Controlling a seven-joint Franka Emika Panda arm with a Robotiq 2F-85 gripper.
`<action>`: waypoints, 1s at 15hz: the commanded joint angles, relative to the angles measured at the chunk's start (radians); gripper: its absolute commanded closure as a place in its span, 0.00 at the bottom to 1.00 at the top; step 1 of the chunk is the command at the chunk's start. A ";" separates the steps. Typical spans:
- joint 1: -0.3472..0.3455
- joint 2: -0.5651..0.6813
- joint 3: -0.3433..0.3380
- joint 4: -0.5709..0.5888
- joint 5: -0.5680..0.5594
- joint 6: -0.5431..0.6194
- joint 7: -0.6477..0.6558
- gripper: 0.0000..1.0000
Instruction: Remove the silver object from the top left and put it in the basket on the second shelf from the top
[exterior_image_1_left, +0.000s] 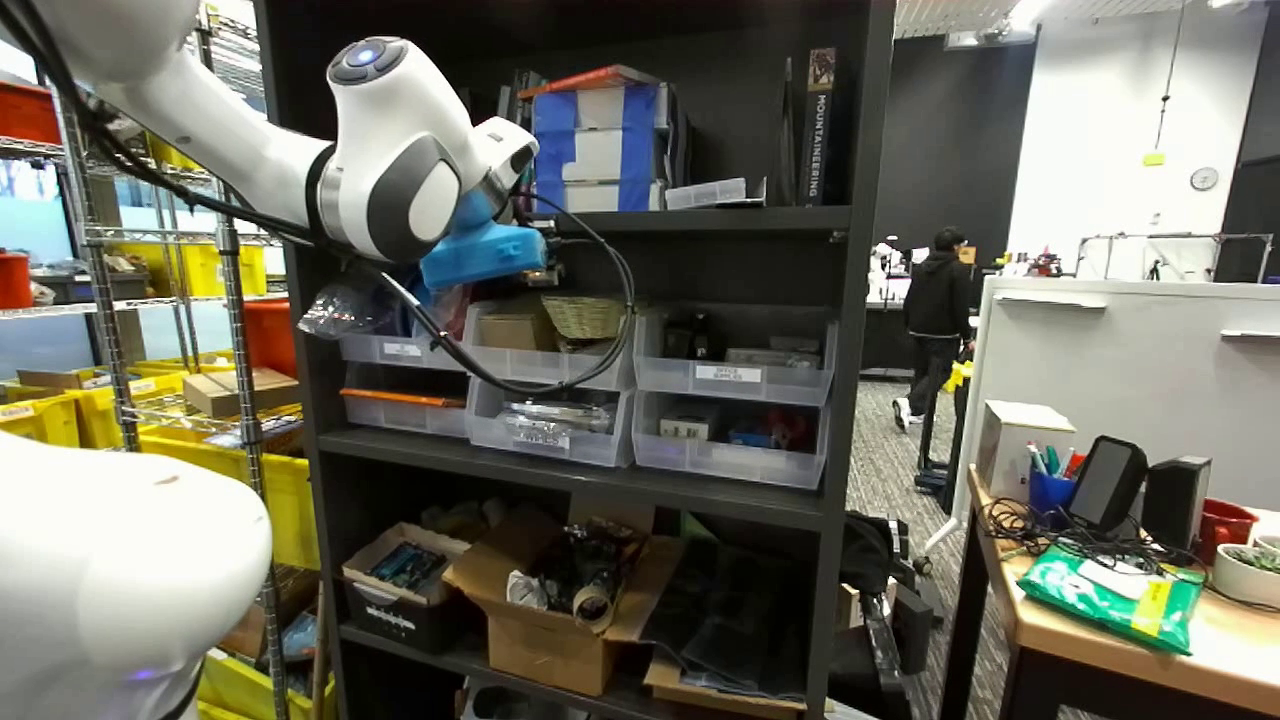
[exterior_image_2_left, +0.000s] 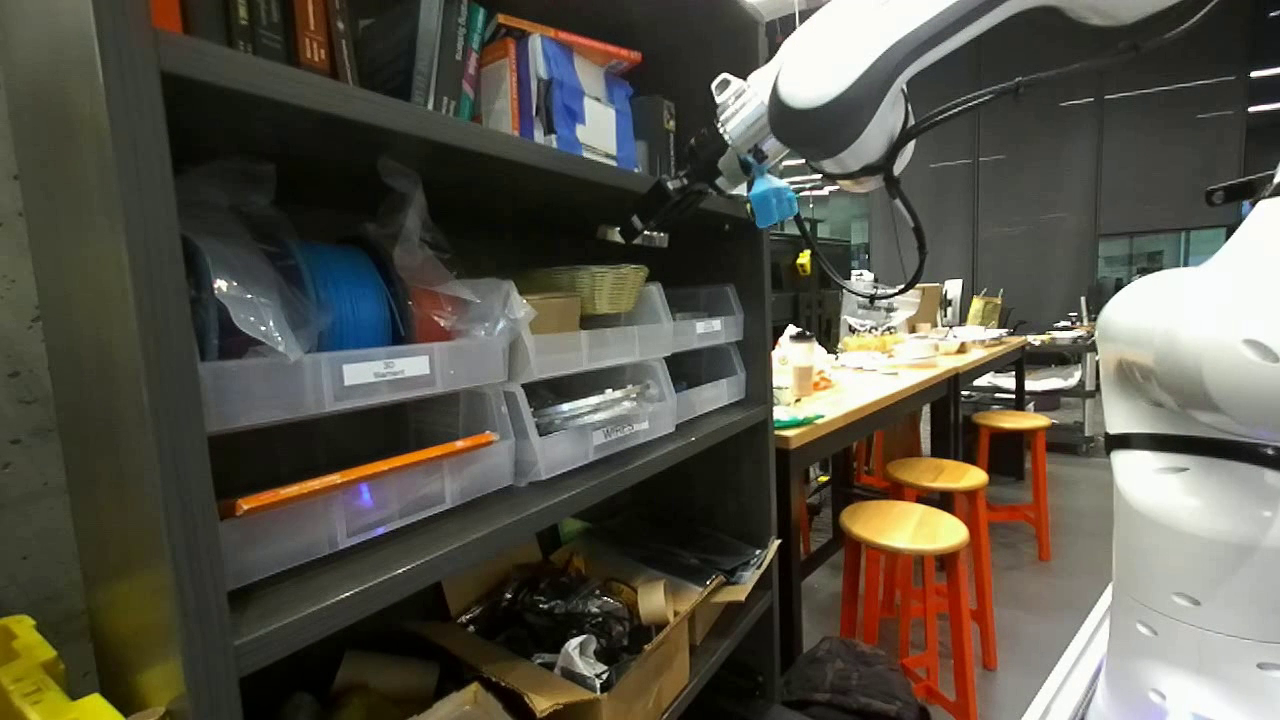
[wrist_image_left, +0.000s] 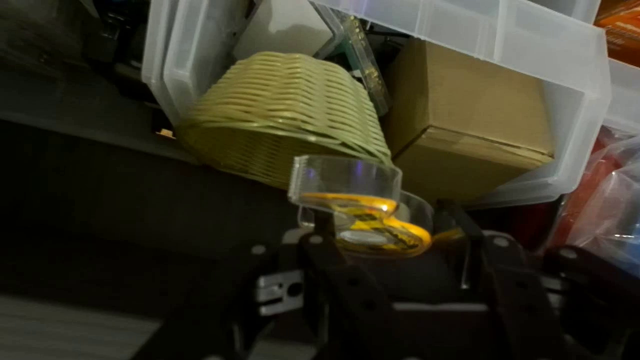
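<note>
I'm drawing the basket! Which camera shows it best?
The wrist view: the basket looks biggest there, its weave clear, though a plastic thing overlaps its rim. Both exterior views show it smaller, beside a box.

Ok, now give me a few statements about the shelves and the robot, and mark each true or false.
1. The basket shares a clear bin with a cardboard box. True.
2. The end effector is empty. False: the end effector holds a clear plastic item.
3. The Wires bin sits directly under that clear bin. True.
4. The Mountaineering book stands upright. True.
5. The basket is made of metal. False: the basket is woven.
</note>
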 joint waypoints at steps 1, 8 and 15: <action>0.028 0.053 -0.051 0.035 -0.039 0.045 0.009 0.73; 0.106 0.128 -0.126 0.080 -0.043 0.091 -0.027 0.73; 0.198 0.219 -0.192 0.147 -0.044 0.110 -0.049 0.73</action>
